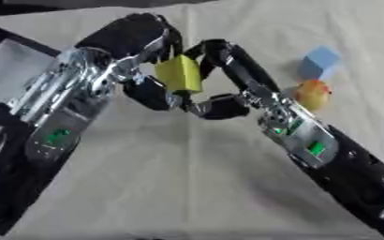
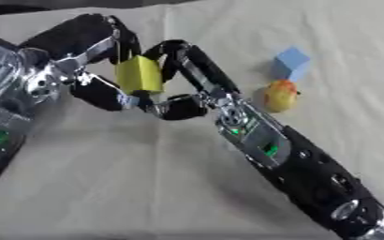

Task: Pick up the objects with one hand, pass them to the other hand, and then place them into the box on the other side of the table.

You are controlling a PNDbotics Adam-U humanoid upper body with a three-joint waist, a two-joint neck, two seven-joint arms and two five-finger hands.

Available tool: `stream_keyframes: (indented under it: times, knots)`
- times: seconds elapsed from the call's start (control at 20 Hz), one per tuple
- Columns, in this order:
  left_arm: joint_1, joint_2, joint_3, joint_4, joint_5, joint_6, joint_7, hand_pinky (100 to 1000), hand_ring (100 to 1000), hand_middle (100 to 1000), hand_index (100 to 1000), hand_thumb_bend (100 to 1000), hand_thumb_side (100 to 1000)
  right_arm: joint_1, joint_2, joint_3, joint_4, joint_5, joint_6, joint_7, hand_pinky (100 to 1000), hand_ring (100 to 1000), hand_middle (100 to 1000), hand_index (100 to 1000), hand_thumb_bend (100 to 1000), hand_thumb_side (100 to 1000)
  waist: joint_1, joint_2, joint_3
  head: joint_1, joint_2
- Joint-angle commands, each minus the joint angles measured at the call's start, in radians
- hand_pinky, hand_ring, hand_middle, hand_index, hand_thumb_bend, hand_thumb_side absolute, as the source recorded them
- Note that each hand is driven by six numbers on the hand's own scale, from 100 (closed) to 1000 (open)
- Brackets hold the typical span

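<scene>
While both hands meet above the table (image 1: pixel 187 178), the left eye view shows the handover step in progress: a yellow block (image 1: pixel 179 73) sits between the left hand (image 1: pixel 134 42) and the right hand (image 1: pixel 228 75), fingers of both curled round it. A box (image 1: pixel 7 56) lies at the left of the block, dark rim showing. Right of the block, a blue cube (image 1: pixel 320 62) and a yellow-orange fruit-like thing (image 1: pixel 313 93) wait on the cloth.

In the right eye view the block is off the table, clamped from both sides. Which hand is giving can't be told. Judged next: one hand releases, the other carries the block to the box.
</scene>
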State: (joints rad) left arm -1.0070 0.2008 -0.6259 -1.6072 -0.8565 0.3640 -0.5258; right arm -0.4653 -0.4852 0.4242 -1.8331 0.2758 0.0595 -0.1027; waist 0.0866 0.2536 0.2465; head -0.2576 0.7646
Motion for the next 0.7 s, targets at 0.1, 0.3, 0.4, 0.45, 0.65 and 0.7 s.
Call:
stream_keyframes:
  times: [0.1,0.3,0.4,0.45,0.65,0.7]
  knots:
    - [-0.017,0.018,0.016,-0.014,-0.025,0.001,-0.012,627,514,417,425,342,100,-0.008,-0.013,-0.002,-0.022,0.021,0.012,0.007,569,542,596,698,605,100,0.009,-0.038,0.001,0.000,0.005]
    - [-0.017,0.020,0.021,-0.022,-0.036,0.005,-0.019,623,511,413,421,348,100,-0.006,-0.015,-0.003,-0.019,0.041,0.029,0.018,581,567,621,726,648,100,0.009,-0.039,0.002,0.002,0.005]
    - [-0.016,0.021,0.023,-0.028,-0.043,0.008,-0.026,621,510,411,419,355,100,-0.004,-0.015,-0.003,-0.017,0.051,0.041,0.025,584,574,628,737,663,100,0.008,-0.040,0.002,0.002,0.005]
    - [-0.015,0.021,0.024,-0.032,-0.046,0.009,-0.029,620,510,411,419,358,100,-0.003,-0.014,-0.004,-0.016,0.056,0.046,0.028,584,578,633,742,670,100,0.008,-0.040,0.002,0.001,0.005]
    - [-0.013,0.025,0.027,-0.050,-0.059,0.011,-0.045,618,509,409,417,363,100,-0.001,-0.014,-0.007,-0.014,0.072,0.068,0.026,587,591,650,760,686,100,0.007,-0.040,0.003,0.001,0.005]
    - [-0.013,0.025,0.028,-0.055,-0.060,0.013,-0.050,618,509,409,417,362,100,-0.001,-0.014,-0.008,-0.014,0.076,0.075,0.023,587,592,650,761,686,100,0.007,-0.040,0.003,0.001,0.005]
